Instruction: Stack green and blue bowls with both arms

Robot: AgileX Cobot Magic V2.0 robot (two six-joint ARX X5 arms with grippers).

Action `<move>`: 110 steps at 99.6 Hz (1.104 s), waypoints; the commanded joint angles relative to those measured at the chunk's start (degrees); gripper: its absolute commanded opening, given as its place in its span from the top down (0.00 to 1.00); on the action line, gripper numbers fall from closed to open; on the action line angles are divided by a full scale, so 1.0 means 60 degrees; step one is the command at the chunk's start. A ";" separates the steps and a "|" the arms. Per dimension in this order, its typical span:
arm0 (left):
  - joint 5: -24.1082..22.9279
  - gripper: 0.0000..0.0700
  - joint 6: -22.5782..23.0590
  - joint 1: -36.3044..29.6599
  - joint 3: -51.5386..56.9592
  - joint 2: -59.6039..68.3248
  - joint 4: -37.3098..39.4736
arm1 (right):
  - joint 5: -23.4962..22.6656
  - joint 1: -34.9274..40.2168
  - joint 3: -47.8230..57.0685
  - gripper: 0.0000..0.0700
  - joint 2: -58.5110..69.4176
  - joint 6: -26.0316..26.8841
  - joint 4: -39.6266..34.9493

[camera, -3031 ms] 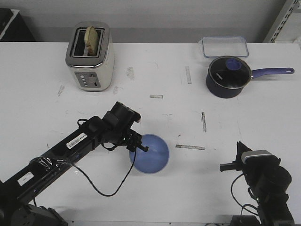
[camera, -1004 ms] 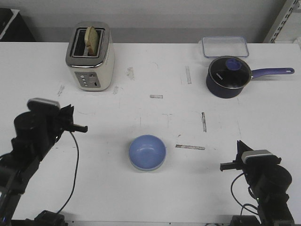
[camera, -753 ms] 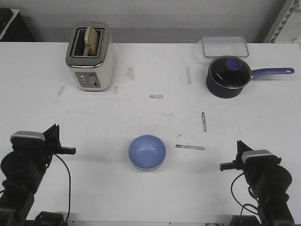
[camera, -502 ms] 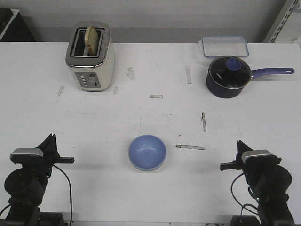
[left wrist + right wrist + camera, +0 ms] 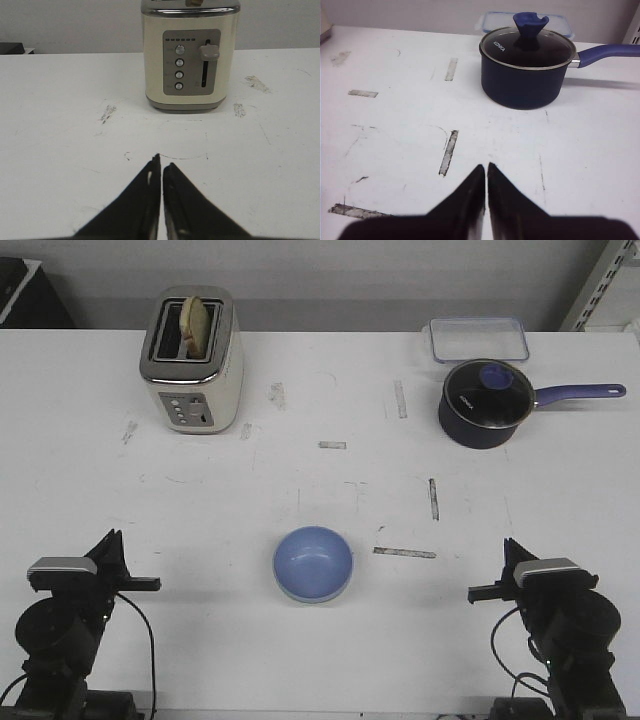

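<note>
Both arms folded back, left end effector point(image 5: 161, 170) and right end effector point(image 5: 486, 170) closed, empty

One blue bowl point(image 5: 313, 562) with a pale rim beneath it, possibly a second bowl. One toaster point(image 5: 191, 361), one saucepan point(image 5: 486, 403), one clear container point(image 5: 478, 339), two grippers, left point(image 5: 161, 167) and right point(image 5: 486, 167).

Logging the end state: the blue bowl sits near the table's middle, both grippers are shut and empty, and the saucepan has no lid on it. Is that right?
Not quite. The saucepan has its lid on, a glass lid with a blue knob, plain in the right wrist view. The rest holds: the blue bowl sits near the middle, and the left gripper and right gripper are shut and empty.
</note>
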 commanded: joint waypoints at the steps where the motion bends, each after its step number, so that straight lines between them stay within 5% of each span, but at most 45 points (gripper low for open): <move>1: 0.0015 1.00 0.0084 0.0011 0.0087 -0.0007 0.0153 | 0.0004 0.0000 -0.0018 1.00 0.0025 0.0087 0.0117; 45: 0.0011 1.00 0.0051 0.0022 -0.0084 -0.0240 0.0091 | 0.0004 0.0000 -0.0018 1.00 0.0025 0.0087 0.0117; 80: 0.0015 1.00 0.0055 0.0044 -0.3807 -0.3391 0.1501 | 0.0004 0.0000 -0.0015 1.00 0.0025 0.0087 0.0117; 110: 0.0036 1.00 0.0044 0.0036 -0.4641 -0.3330 0.2393 | 0.0004 0.0000 -0.0011 1.00 0.0025 0.0087 0.0135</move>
